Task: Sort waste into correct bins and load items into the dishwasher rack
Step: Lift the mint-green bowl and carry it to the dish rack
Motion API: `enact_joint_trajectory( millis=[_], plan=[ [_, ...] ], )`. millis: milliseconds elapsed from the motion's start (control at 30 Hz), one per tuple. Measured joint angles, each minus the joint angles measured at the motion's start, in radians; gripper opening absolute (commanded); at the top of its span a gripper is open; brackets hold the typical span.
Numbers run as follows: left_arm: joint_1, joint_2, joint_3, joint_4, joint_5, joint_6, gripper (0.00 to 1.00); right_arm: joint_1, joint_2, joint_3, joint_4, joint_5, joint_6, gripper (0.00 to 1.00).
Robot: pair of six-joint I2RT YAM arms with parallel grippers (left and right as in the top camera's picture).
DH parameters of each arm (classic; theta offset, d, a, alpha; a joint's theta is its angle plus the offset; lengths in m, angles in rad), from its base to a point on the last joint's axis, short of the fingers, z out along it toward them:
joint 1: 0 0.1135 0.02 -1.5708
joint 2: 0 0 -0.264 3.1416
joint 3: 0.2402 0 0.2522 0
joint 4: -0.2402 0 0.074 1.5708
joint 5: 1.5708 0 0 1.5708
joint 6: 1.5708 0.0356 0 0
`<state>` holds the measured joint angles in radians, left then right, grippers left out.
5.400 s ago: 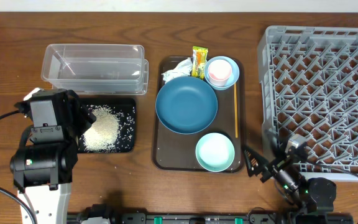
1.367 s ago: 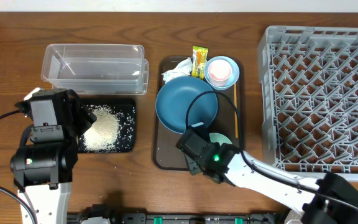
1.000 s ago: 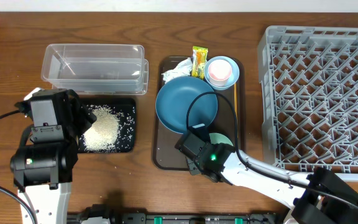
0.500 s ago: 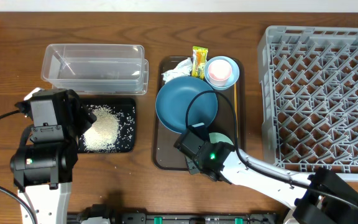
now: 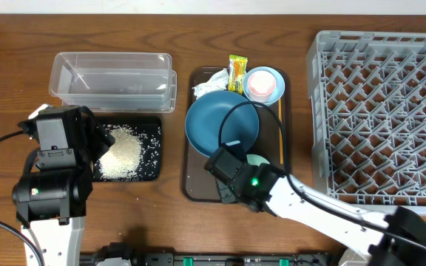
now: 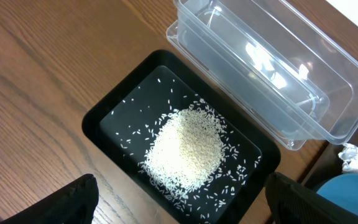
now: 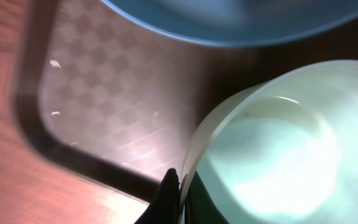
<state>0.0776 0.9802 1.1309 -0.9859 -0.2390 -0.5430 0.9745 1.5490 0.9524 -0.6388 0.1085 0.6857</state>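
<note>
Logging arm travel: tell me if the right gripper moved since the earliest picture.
Yes. The right gripper went left, from beside the rack onto the brown tray, now shut on the bowl.

Dark-blue plate [image 5: 205,122], mint bowl [image 7: 272,162], brown checkered tray [image 7: 104,106]; white rice [image 6: 188,149], black tray [image 6: 114,121]; grey lattice rack [image 5: 320,103]

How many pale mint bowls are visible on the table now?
2. One pale mint round bowl, holding a pink cup, at the brown tray's far right corner; the other bowl at its near end, largely under the right arm. No others visible.
</note>
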Motion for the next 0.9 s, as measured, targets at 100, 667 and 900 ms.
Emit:
enact_joint_trajectory(
  millis=[100, 667, 900],
  plan=[
    [0.0, 0.0, 0.0, 0.0, 0.0, 0.0, 0.88, -0.013, -0.056, 0.07, -0.1, -0.01, 0.0, 0.01],
    [0.0, 0.0, 0.0, 0.0, 0.0, 0.0, 0.88, -0.745, -0.522, 0.225, -0.163, -0.072, -0.176, 0.01],
    [0.0, 0.0, 0.0, 0.0, 0.0, 0.0, 0.88, -0.991, -0.524, 0.225, -0.028, -0.28, -0.383, 0.01]
  ],
)
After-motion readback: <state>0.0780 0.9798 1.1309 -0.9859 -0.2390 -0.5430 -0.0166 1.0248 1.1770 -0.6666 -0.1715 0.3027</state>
